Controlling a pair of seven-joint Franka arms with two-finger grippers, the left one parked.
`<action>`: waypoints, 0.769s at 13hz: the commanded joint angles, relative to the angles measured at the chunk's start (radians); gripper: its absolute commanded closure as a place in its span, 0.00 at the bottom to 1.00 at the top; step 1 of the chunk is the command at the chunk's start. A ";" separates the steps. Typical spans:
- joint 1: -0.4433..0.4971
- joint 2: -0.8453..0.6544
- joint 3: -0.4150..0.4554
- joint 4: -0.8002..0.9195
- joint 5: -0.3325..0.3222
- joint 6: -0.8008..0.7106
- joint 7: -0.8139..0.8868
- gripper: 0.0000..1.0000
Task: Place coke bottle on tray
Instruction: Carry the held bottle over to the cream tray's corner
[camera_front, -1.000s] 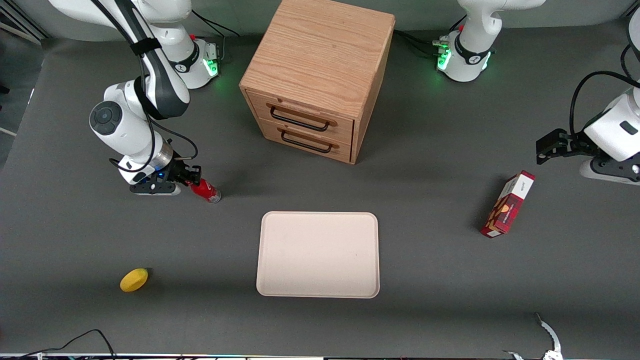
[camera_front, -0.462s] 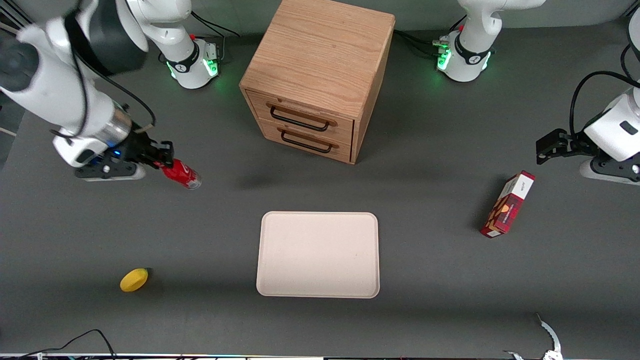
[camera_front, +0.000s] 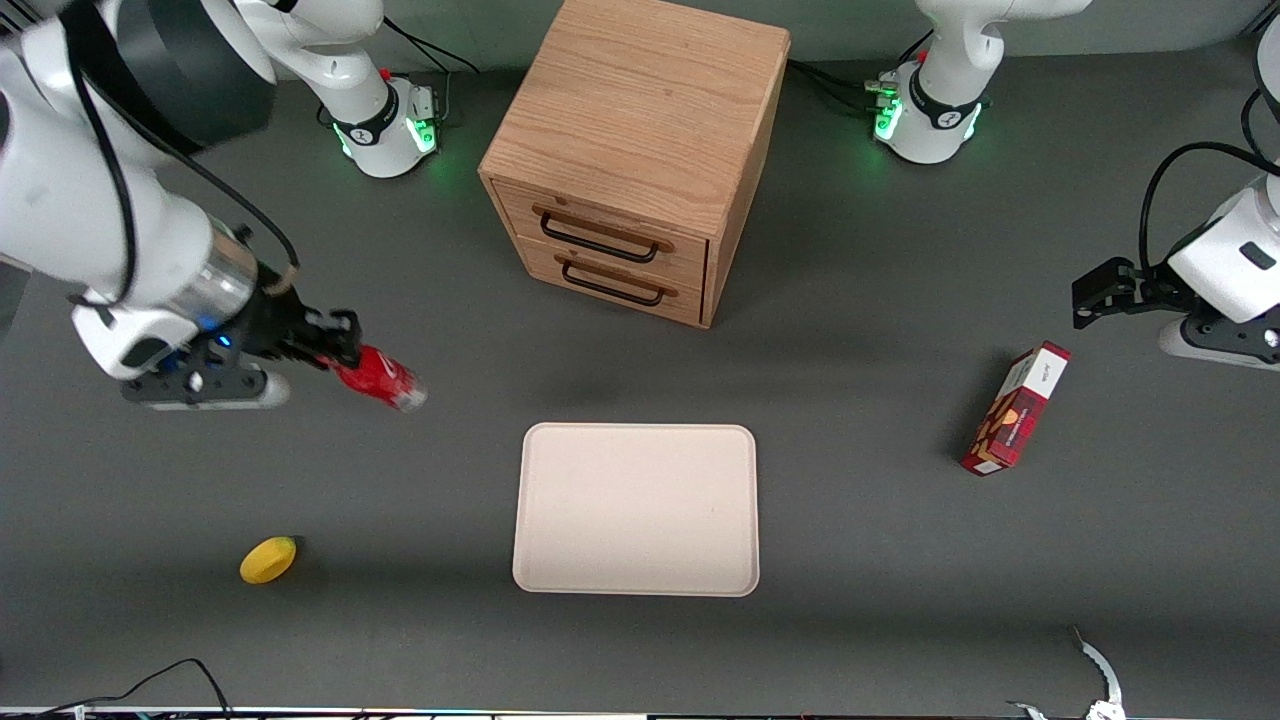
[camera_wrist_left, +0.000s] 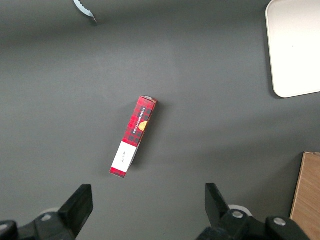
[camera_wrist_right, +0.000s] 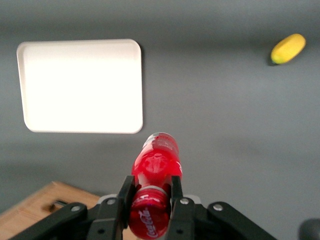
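The coke bottle (camera_front: 382, 378), small and red with a clear base, is held in the air, hanging nearly upright, by my right gripper (camera_front: 335, 352), which is shut on its neck just below the red cap (camera_wrist_right: 149, 216). The bottle (camera_wrist_right: 156, 162) points away from the gripper with its clear base down. The cream-pink tray (camera_front: 636, 509) lies flat on the table, nearer the front camera than the wooden cabinet, some way from the bottle toward the parked arm's end. The tray also shows in the right wrist view (camera_wrist_right: 82, 85), with nothing on it.
A wooden two-drawer cabinet (camera_front: 634, 150) stands at the middle back. A yellow fruit (camera_front: 267, 559) lies near the front edge at the working arm's end. A red-and-white carton (camera_front: 1014, 408) lies toward the parked arm's end.
My gripper lifted the bottle higher and swung it toward the working arm's end, then brought it slightly nearer the front camera and toward the tray. The bottle stays gripped.
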 joint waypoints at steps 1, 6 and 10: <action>0.063 0.218 0.027 0.220 -0.081 0.030 0.152 1.00; 0.135 0.430 0.032 0.222 -0.219 0.326 0.400 1.00; 0.167 0.510 0.030 0.217 -0.299 0.433 0.503 1.00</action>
